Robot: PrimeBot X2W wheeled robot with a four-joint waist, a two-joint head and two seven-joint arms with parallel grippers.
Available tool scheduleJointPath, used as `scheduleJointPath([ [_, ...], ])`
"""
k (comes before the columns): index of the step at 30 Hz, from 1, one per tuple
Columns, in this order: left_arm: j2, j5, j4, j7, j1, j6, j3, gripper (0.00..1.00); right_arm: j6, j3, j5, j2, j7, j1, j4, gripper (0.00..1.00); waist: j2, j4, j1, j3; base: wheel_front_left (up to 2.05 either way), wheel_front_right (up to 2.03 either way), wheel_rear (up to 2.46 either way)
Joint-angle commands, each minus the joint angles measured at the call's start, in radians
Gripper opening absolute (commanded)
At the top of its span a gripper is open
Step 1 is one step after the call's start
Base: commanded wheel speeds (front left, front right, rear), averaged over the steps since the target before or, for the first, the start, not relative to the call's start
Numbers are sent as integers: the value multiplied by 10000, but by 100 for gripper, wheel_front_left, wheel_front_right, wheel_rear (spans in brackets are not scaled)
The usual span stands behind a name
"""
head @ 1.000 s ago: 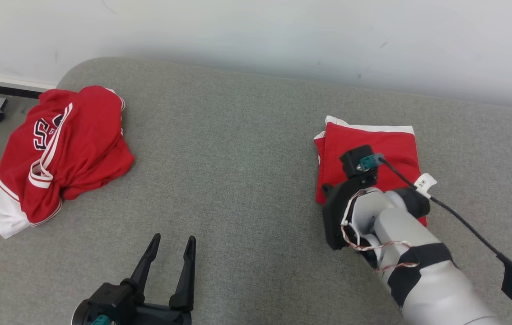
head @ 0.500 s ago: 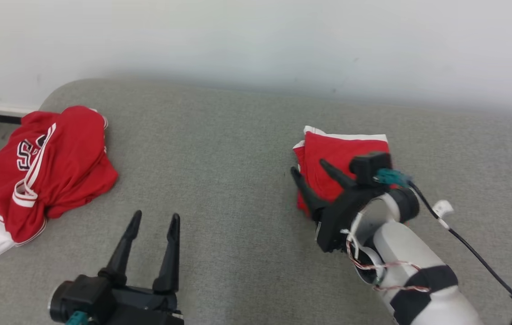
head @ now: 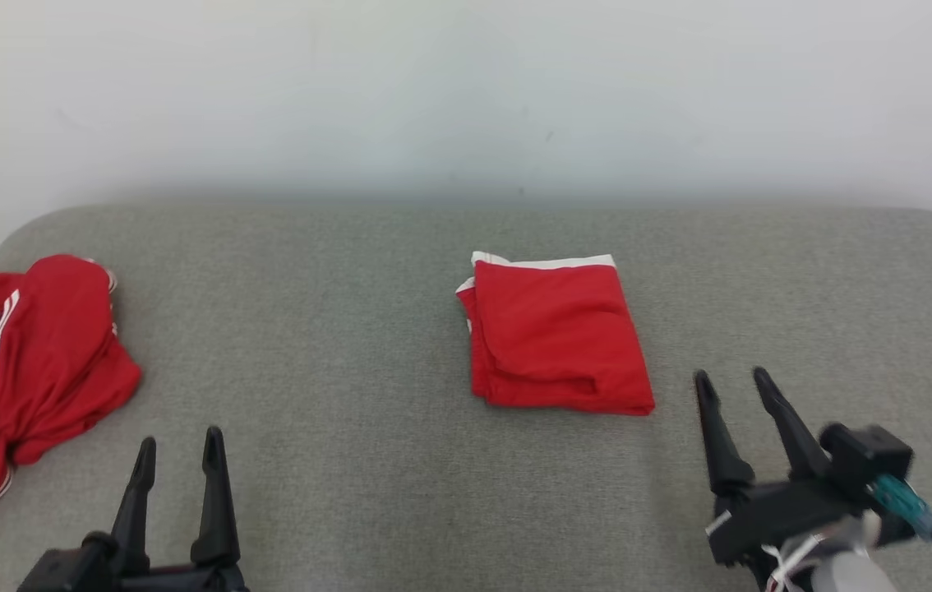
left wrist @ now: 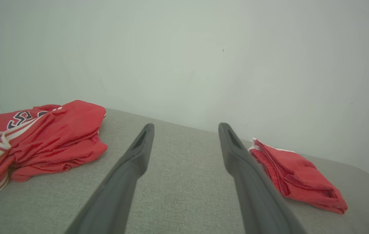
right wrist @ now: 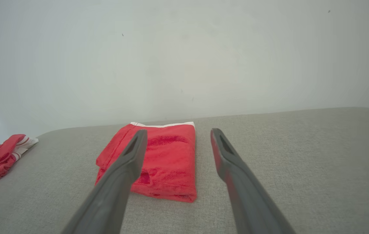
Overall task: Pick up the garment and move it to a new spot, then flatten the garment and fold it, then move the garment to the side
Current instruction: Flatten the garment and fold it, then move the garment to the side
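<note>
Lying ahead of right tool [head: 729, 374], folded garment [head: 556, 337]

Garments: 2, both red, i.e. 1 folded garment [head: 556, 337] + 1 crumpled jersey [head: 22, 370] w/ white trim. Tools: 2, i.e. left tool [head: 180, 438], right tool [head: 730, 374]. Grey counter [head: 351, 329]: 1.

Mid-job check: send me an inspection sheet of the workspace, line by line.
Surface: grey fabric top, smooth.
Job's things: red garment, folded, lying flat just right of centre, touched by neither tool.
Clutter: crumpled red jersey at the left edge.
Tools: left tool open, holding nothing; right tool open, holding nothing, apart from the garment.
Cables: cable with teal plug on the right wrist, off the garment.
Surroundings: white wall behind.
</note>
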Motion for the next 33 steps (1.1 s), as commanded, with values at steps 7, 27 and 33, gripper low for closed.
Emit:
scheduleJointPath([
  [7,95,660,126,-34,666,-100,233,100,-19,-522,336,228,-59,1252,-690,100,0,-624,0,-156,0,0,0],
  [27,-171,1029,472,-35,1365,-134,548,100,-18,-326,-96,212,212,1164,-280,100,0,-758,0,-281,0,0,0],
  [33,-192,1088,427,-36,1328,-148,473,100,-18,-331,-167,263,268,1153,-265,100,0,-713,0,-261,0,0,0],
])
